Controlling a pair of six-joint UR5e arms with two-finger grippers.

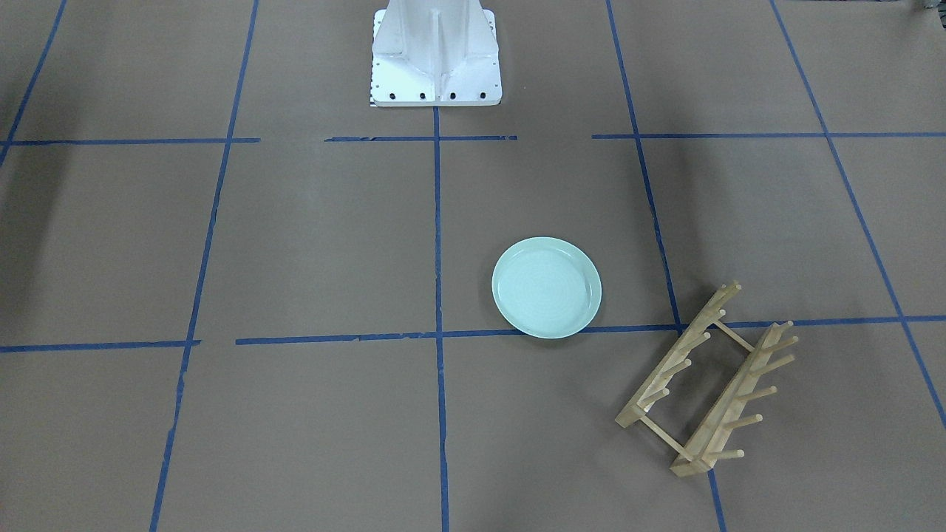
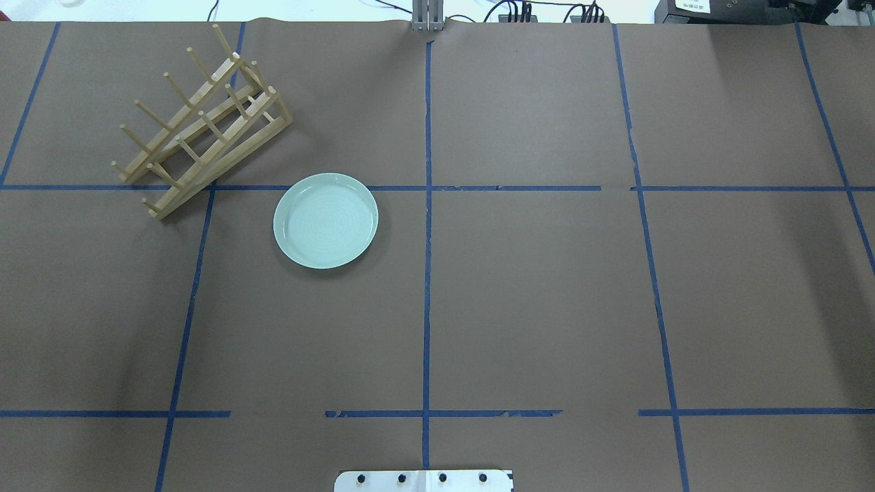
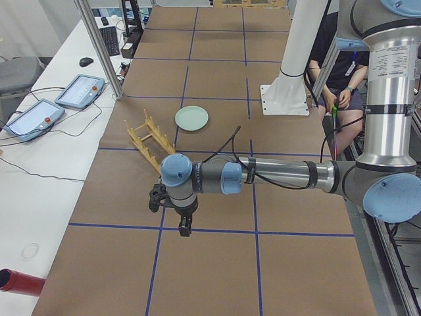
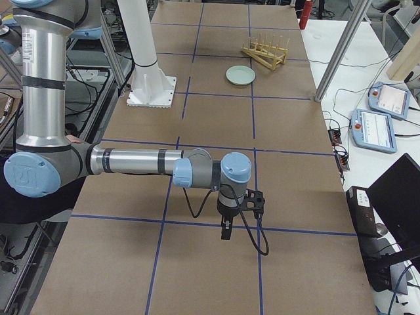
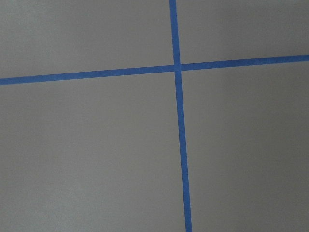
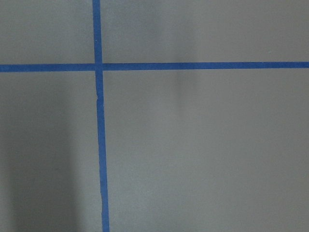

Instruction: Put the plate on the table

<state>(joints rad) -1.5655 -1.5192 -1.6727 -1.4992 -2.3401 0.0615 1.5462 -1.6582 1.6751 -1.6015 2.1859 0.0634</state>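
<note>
The pale mint-green plate (image 1: pixel 547 287) lies flat on the brown table (image 1: pixel 318 244), touching a blue tape line. It also shows in the overhead view (image 2: pixel 325 220) and both side views (image 3: pixel 191 118) (image 4: pixel 240 75). Nothing holds it. My left gripper (image 3: pixel 185 227) hangs over the table's left end, far from the plate. My right gripper (image 4: pixel 226 233) hangs over the right end, also far away. Both show only in the side views, so I cannot tell whether they are open or shut. The wrist views show only brown paper and blue tape.
A light wooden peg rack (image 1: pixel 709 380) stands beside the plate, apart from it, and also shows in the overhead view (image 2: pixel 202 123). The white robot base (image 1: pixel 436 55) is at the table's middle edge. A seated person (image 3: pixel 342 66) is behind the base.
</note>
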